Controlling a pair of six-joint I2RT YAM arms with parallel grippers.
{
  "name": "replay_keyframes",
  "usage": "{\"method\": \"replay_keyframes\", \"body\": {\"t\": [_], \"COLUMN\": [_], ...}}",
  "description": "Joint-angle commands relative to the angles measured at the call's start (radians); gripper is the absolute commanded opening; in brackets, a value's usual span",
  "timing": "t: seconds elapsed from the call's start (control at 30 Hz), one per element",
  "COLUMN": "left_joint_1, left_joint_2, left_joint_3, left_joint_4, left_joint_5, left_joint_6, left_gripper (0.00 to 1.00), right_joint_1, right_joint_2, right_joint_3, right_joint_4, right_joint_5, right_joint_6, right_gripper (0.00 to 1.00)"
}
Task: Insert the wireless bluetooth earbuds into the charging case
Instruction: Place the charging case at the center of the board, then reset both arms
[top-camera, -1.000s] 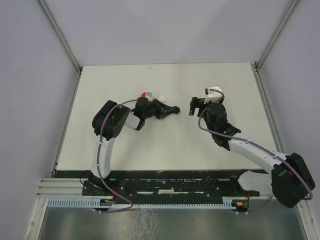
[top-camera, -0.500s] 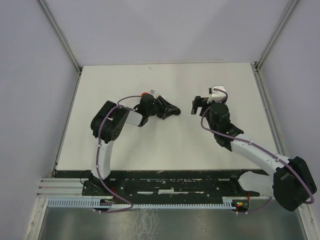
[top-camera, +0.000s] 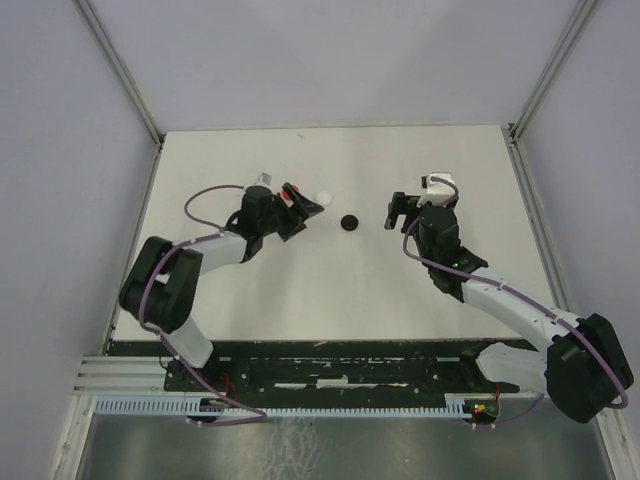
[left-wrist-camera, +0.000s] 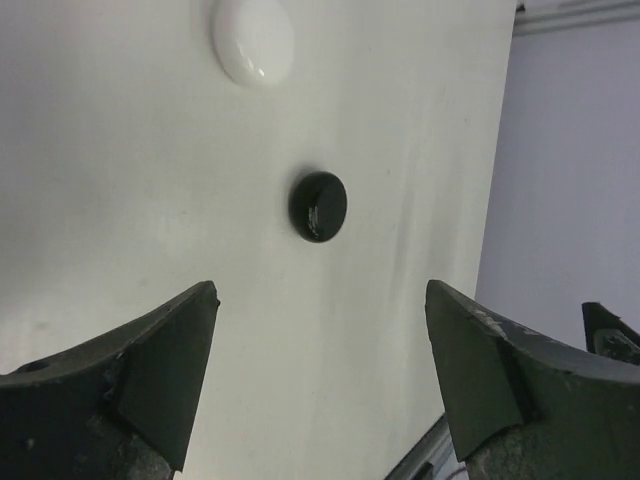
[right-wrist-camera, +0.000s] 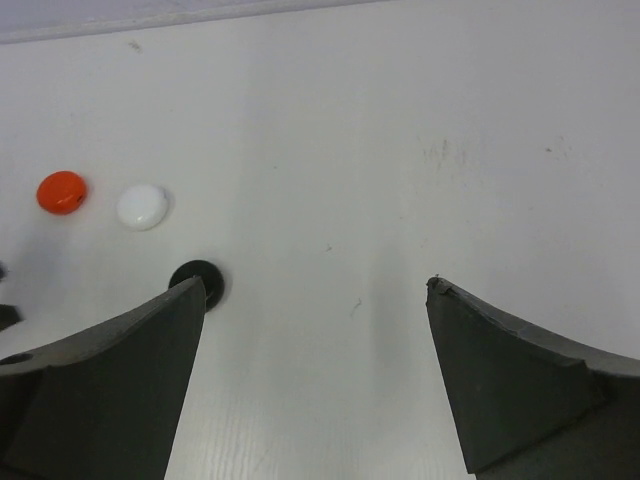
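Note:
No earbuds show in any view, and I cannot pick out a charging case. Three small round discs lie on the white table (top-camera: 330, 290): a black disc (top-camera: 349, 222) (left-wrist-camera: 318, 206) (right-wrist-camera: 196, 275), a white disc (top-camera: 323, 196) (left-wrist-camera: 253, 40) (right-wrist-camera: 141, 206) and a red disc (right-wrist-camera: 61, 191). My left gripper (top-camera: 306, 214) (left-wrist-camera: 320, 290) is open and empty, just left of the black disc, its jaws facing it. My right gripper (top-camera: 393, 212) (right-wrist-camera: 315, 282) is open and empty, a short way right of the black disc.
Grey walls close in the table on three sides, with a metal frame rail (top-camera: 125, 85) at the corners. The arm bases sit on a black rail (top-camera: 330, 375) at the near edge. In the top view the left gripper partly covers the red disc.
My left gripper has opened and drawn back to the left, its arm swinging out leftward. The black disc now lies bare where its shut tips were. The right gripper barely moved.

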Motion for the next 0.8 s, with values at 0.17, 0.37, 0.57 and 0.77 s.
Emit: {"method": "replay_keyframes", "body": {"t": [0.17, 0.37, 0.57, 0.77], "left_joint_1": [0.165, 0.182, 0.185, 0.184], "left_joint_2": [-0.525, -0.761, -0.816, -0.837], "left_joint_3": [-0.204, -0.317, -0.276, -0.249], "left_joint_4": [-0.257, -0.297, -0.379, -0.386], "left_joint_5": [-0.471, -0.677, -0.746, -0.718], "left_joint_6": [0.206, 0.197, 0.229, 0.267], "left_gripper": [0.97, 0.99, 0.99, 0.99], "right_joint_1": [-0.112, -0.136, -0.172, -0.171], "right_joint_2": [0.020, 0.044, 0.072, 0.216], "right_joint_3": [0.104, 0.108, 0.132, 0.455], "right_joint_4": [-0.319, -0.344, -0.379, -0.850], "right_joint_5": [0.347, 0.335, 0.329, 0.518], "right_joint_6": [0.288, 0.335, 0.414, 0.674], "right_gripper": [0.99, 1.00, 1.00, 1.00]}}
